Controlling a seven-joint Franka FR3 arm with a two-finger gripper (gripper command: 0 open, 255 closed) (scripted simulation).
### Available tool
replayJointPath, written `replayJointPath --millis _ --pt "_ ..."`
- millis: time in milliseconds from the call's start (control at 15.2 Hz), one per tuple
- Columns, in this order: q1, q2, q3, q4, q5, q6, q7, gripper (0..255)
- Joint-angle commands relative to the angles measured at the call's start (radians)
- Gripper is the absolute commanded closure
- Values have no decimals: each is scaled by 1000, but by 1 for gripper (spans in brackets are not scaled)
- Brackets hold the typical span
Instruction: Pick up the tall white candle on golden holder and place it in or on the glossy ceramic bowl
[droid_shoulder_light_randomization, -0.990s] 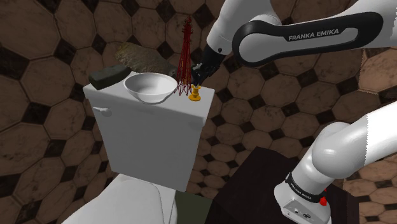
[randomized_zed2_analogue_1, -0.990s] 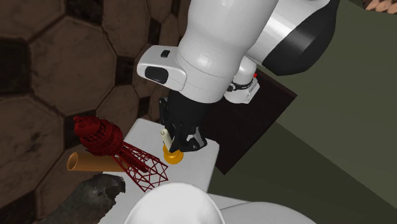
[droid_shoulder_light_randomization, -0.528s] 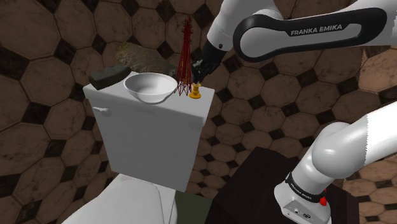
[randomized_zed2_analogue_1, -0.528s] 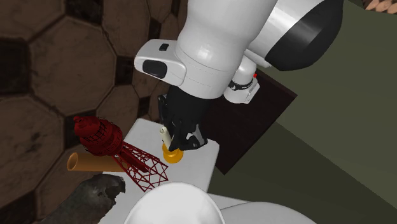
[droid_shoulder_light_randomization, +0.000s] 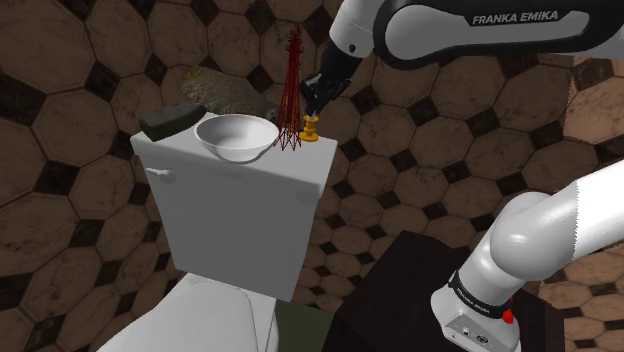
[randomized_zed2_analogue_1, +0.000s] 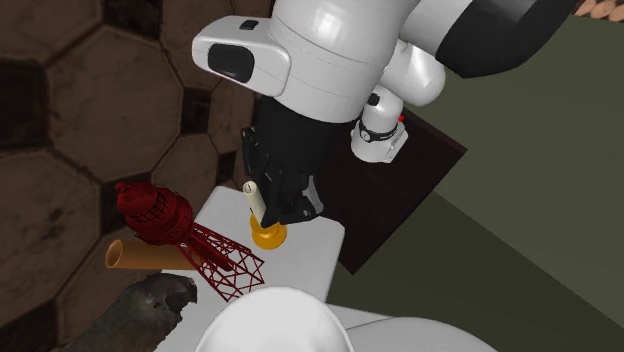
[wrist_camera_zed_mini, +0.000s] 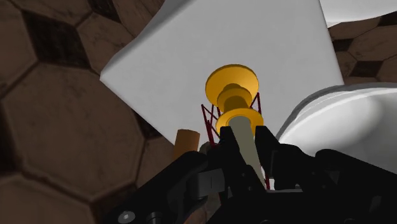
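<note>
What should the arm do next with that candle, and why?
Probably raise it a little, then carry it toward the shoulder view's left. The gripper is shut on the candle, whose golden holder hangs above the tank lid, and the red lattice tower stands close beside the path to the white bowl.

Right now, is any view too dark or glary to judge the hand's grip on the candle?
Wrist view: no glare, candle and golden holder evenly lit, hand clasping the candle. Second exterior view: pale candle stands out against the black hand. Shoulder view: candle small against the dark hand.
</note>
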Motion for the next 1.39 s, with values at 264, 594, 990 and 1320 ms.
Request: replayJointPath --millis 264,594,990,1320 --pt "-4 11 -7 91 -2 -80 -11 255" --pt "-8 23 -9 168 -4 -146 -17 255" --pt "-13 44 -10 265 -9 -221 -22 255" --pt "-21 221 101 442 -87 -242 100 255"
